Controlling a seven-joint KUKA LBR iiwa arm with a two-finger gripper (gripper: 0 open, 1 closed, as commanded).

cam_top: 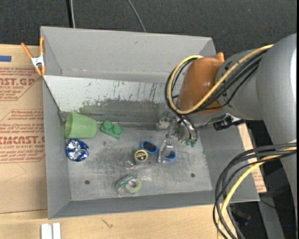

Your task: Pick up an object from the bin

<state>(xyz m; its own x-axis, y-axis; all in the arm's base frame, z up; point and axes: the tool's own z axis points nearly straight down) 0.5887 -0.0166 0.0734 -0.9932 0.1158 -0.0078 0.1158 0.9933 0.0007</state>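
Note:
My gripper (165, 151) hangs low over the bin's right middle, under the orange wrist cover. Its metal fingers point down at one end of a pair of blue glasses (170, 156) lying on the floor just right of them; whether they touch it I cannot tell. The glasses' other lens (149, 147) lies a little to the left. Beside that sits a small round yellow-and-dark cap (141, 156).
A light green cup (80, 126) lies on its side at the left wall, with a green block (111, 129) next to it. A shiny blue ball (77, 150) rests below the cup. A clear tape dispenser with a greenish roll (129, 183) lies near the front.

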